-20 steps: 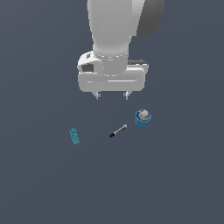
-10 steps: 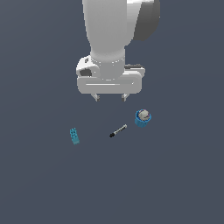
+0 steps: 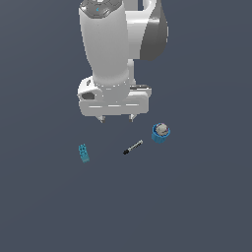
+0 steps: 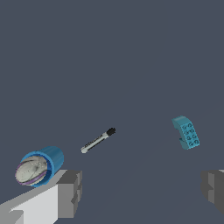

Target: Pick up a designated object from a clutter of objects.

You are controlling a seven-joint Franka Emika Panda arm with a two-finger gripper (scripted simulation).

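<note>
A bare simulated test scene, not any real room: the tabletop [image 3: 206, 206] is one flat, featureless slate-grey plane filling both views, with no walls or furniture. Flat, even shading on the white arm [image 3: 106, 54] looks rendered, probably a physics sandbox.

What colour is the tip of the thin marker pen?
The marker has a black tip on a grey-white body. It shows best in the wrist view.

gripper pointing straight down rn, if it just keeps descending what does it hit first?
Likely bare floor. The gripper, jaws open, hangs above the clutter. In the wrist view the marker sits between the fingers but further ahead, with the teal brick off to one side. Depth is unclear, so the marker could be grazed.
</note>
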